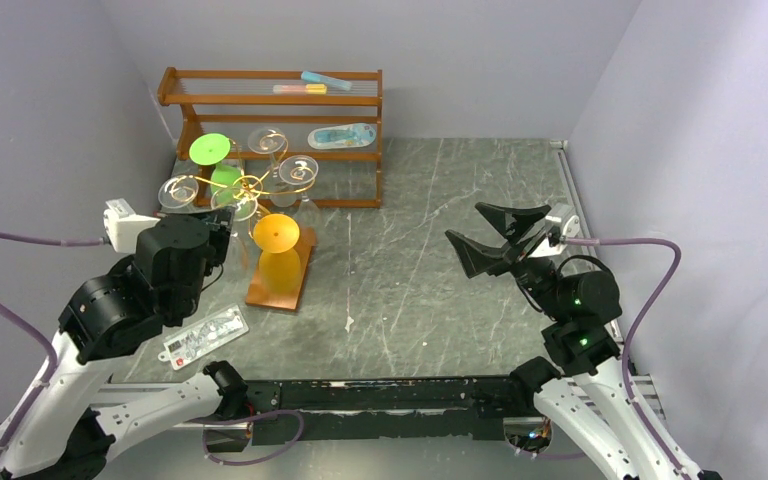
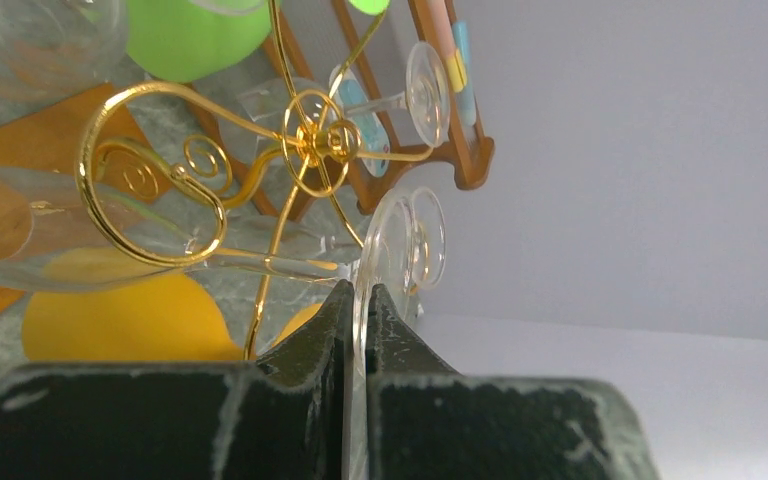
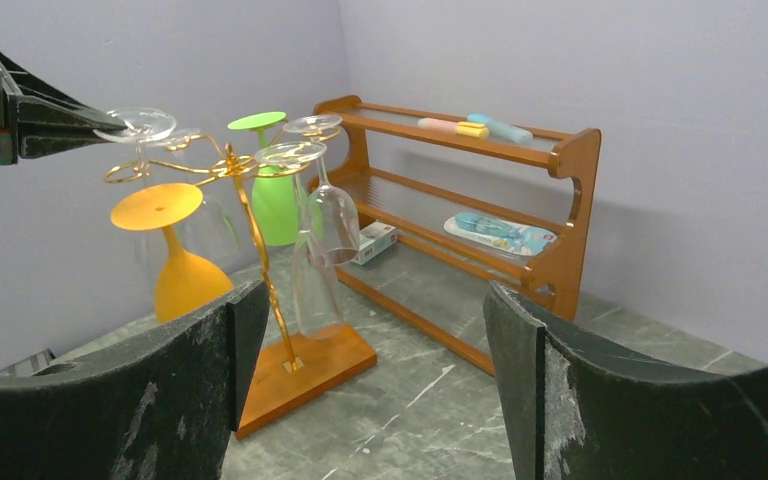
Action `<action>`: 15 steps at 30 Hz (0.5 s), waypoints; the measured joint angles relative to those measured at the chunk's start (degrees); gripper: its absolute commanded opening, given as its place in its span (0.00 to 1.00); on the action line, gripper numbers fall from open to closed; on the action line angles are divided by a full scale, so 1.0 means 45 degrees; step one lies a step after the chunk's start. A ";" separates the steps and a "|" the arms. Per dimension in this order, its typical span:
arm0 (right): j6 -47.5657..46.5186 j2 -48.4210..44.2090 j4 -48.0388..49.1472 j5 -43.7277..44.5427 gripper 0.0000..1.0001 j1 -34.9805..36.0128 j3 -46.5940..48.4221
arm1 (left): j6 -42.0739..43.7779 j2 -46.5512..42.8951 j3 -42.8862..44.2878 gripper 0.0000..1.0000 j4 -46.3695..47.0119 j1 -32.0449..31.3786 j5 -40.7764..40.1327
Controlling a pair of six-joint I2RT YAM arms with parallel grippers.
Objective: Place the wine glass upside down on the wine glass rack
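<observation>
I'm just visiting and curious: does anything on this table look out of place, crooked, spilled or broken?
Nothing looks spilled or broken. One stray: a flat white packet lies crooked at the table's front left. The left gripper pinches a clear wine glass by its foot at the wine glass rack.

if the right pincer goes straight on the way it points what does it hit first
Can't say for sure, perhaps something at the wine glass rack or beyond it; depth is unclear, so whether the right pincer would reach the hanging glasses, the wooden shelf or the wall first can't be told.

Hanging glasses (image 1: 278, 232) crowded the wine glass rack (image 1: 272, 299) at left; the wooden shelf (image 1: 260, 100) walled the far side; the table (image 1: 430, 280) lay open at right.
</observation>
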 measured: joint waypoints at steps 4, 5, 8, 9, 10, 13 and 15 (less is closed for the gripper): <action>0.0005 0.0068 0.0000 0.0000 0.82 0.0000 0.0000 | -0.0306 -0.0063 -0.0345 0.05 0.0160 0.0000 -0.0860; 0.0005 0.0092 0.0000 0.0000 0.82 0.0000 0.0000 | -0.0398 -0.0087 -0.0369 0.05 0.0151 0.0000 -0.1049; 0.0005 0.0141 0.0000 -0.0010 0.82 0.0000 0.0000 | -0.0772 -0.0160 -0.0374 0.05 0.0151 0.0000 -0.1481; 0.0005 0.0151 0.0000 -0.0010 0.82 0.0005 0.0000 | -0.0850 -0.0170 -0.0374 0.05 0.0151 0.0000 -0.1564; 0.0010 0.0160 0.0000 -0.0010 0.82 0.0005 0.0000 | -0.0908 -0.0180 -0.0379 0.05 0.0151 0.0000 -0.1647; 0.0015 0.0180 0.0000 -0.0010 0.82 0.0000 0.0000 | -0.0957 -0.0287 -0.0481 0.05 0.0175 0.0000 -0.1933; 0.0015 0.0185 0.0005 -0.0015 0.82 0.0000 0.0000 | -0.0923 -0.0389 -0.0597 0.05 0.0257 0.0000 -0.2079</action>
